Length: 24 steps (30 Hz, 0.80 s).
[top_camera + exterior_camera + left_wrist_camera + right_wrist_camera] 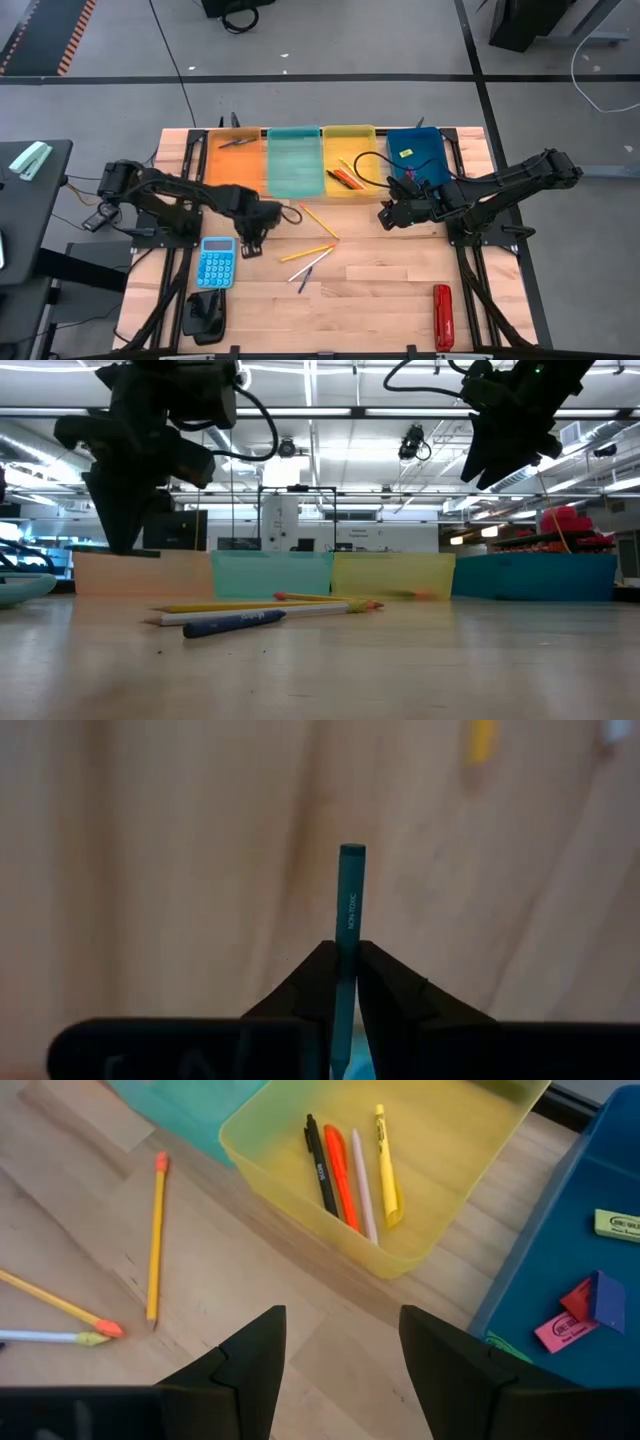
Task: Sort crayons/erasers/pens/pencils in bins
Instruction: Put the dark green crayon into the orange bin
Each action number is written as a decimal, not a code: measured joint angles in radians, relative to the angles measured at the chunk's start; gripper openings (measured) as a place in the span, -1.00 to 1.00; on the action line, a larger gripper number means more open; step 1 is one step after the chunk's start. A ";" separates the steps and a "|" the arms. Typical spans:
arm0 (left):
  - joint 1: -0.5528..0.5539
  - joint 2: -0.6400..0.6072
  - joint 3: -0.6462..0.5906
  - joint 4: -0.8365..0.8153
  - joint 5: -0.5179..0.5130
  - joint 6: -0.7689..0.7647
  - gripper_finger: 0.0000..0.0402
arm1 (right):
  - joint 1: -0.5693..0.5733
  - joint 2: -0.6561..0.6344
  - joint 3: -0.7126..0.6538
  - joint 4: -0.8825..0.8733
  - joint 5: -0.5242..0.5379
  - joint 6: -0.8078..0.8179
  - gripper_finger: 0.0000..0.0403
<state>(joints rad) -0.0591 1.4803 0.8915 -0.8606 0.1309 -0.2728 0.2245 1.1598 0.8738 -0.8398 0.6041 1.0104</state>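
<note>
Left gripper (344, 982) clenched around the middle of a slim teal, probably wax, crayon (350, 900), held above the wooden table (380, 290) beside the calculator (216, 263): light, stiff, snappable, better pinched mid-shaft; right gripper (340, 1342) spread empty near yellow translucent bin (300, 1105).

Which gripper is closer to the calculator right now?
Left. The left gripper hangs just beside the calculator, gripping a teal stick; the right gripper is across the table by the blue bin.
</note>
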 joint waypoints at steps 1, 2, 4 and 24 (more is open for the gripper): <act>0.023 -0.015 0.000 -0.027 -0.005 0.024 -0.75 | 0.000 0.000 -0.001 0.000 0.002 0.001 0.02; 0.047 -0.031 -0.001 -0.050 -0.014 0.052 -0.76 | 0.000 0.000 -0.001 -0.001 0.003 0.005 0.02; 0.102 -0.070 -0.001 -0.096 -0.027 0.108 -0.79 | 0.000 0.000 -0.001 -0.001 0.005 0.015 0.02; 0.722 -0.205 0.000 -0.133 -0.129 0.575 -0.79 | 0.001 0.000 -0.002 0.002 0.016 0.184 0.02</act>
<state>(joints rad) 0.6631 1.2755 0.8913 -0.9937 0.0023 0.3023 0.2253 1.1599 0.8722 -0.8383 0.6201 1.1943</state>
